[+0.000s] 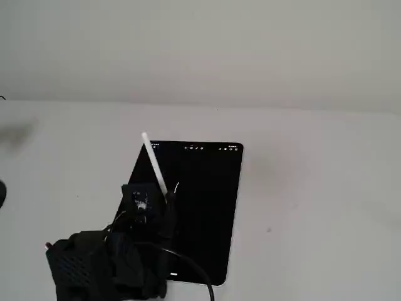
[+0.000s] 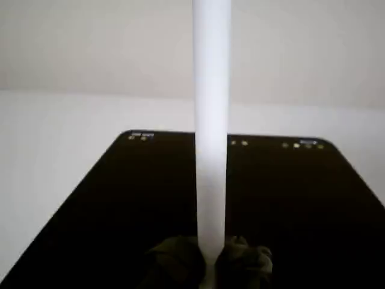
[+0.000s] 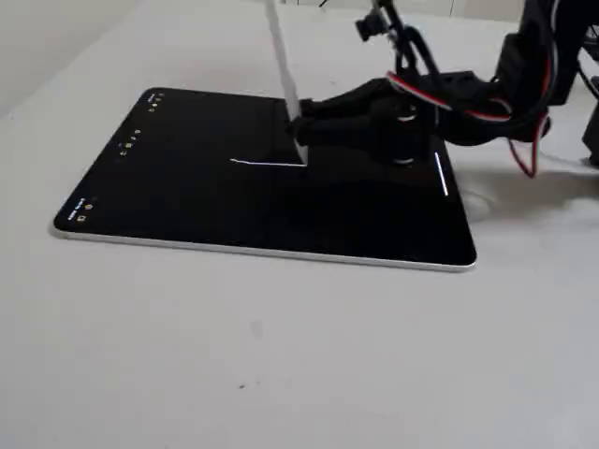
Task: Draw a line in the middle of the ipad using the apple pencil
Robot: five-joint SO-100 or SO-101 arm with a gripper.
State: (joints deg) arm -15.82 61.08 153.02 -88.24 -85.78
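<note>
A black iPad (image 3: 234,206) lies flat on the white table; it also shows in a fixed view (image 1: 203,207) and in the wrist view (image 2: 120,205). My black gripper (image 3: 309,131) is shut on the white Apple pencil (image 3: 284,65), held nearly upright with its tip touching the screen. A thin white line (image 3: 267,164) runs left from the tip in a fixed view. The pencil stands up the middle of the wrist view (image 2: 212,120), between the fingers (image 2: 174,259). In a fixed view the pencil (image 1: 153,163) leans up-left above the gripper (image 1: 166,197).
The arm's black body (image 1: 94,263) with cables stands at the iPad's near edge in a fixed view. Red and white wires (image 3: 449,94) run along the arm. A short white mark (image 3: 441,175) shows near the screen's right edge. A white wall rises behind the table.
</note>
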